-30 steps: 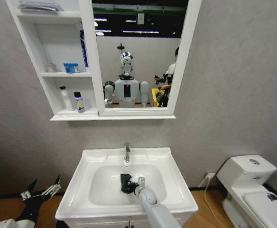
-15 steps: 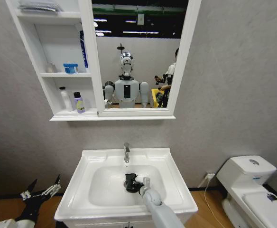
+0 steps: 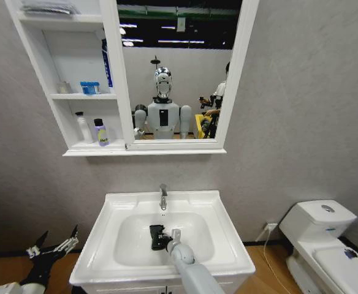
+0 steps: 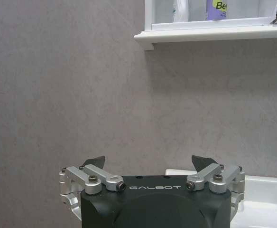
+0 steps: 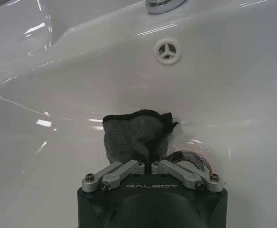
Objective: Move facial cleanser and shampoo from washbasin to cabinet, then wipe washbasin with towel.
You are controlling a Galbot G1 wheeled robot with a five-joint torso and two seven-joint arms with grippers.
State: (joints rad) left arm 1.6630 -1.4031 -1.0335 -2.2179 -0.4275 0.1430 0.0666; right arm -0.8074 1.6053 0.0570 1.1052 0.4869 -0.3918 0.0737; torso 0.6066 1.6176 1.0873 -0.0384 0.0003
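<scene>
The white washbasin [image 3: 114, 200] stands below the cabinet [image 3: 47, 92]. My right gripper [image 3: 160, 238] is down in the bowl, left of centre, shut on the small black towel [image 3: 156, 236]. In the right wrist view the towel [image 5: 133, 135] is bunched against the bowl wall in front of the gripper [image 5: 148, 164], beside the metal drain [image 5: 191, 159]. A white bottle [image 3: 81, 127] and a purple-labelled bottle [image 3: 100, 132] stand on the cabinet's lowest shelf; I cannot tell which is the cleanser. My left gripper [image 3: 51, 247] hangs open, low and left of the basin.
The chrome tap [image 3: 163, 197] rises at the basin's back edge. A white toilet [image 3: 320, 236] stands at the right. The mirror [image 3: 179, 73] adjoins the cabinet. In the left wrist view the open gripper [image 4: 149, 161] faces the grey wall under the shelf edge [image 4: 214, 33].
My right gripper first slid the towel slightly right, over the drain, then back to the left. The left arm has stayed where it was.
</scene>
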